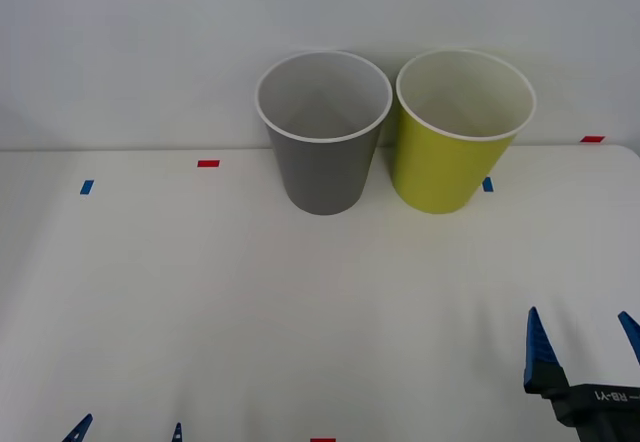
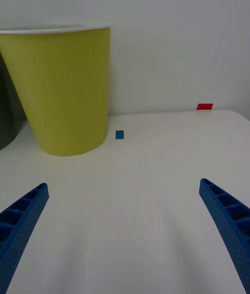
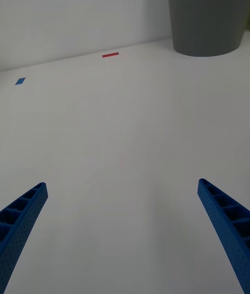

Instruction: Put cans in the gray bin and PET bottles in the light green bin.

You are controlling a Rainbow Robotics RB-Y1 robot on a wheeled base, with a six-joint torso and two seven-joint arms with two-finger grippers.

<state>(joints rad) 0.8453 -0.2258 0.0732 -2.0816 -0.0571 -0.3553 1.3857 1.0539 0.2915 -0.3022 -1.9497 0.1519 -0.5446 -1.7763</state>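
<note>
Bins are standing side by side at the upper centre of the front view, against a plain white wall: the gray bin [image 1: 322, 137] on the left and the green bin [image 1: 458, 134] on the right, close together, both upright with pale insides that look empty. No can or bottle is lying on the table [image 1: 250, 302], so nothing is waiting to be sorted.

Right end effector [image 1: 584, 347] is sitting at the lower right of the front view, its blue fingers spread wide and gripping nothing. Left end effector [image 1: 125, 430] is peeking in at the lower left edge, fingers likewise spread and empty, as the left wrist view confirms.

Judging from this, the sensible step is keeping both arms low and parked, well apart from the bins, so neither gets knocked.

White table is carrying small red and blue tape marks: a blue mark [image 1: 87, 187] and a red mark [image 1: 208, 163] toward the upper left, another red mark [image 1: 592, 139] at the far right.
</note>
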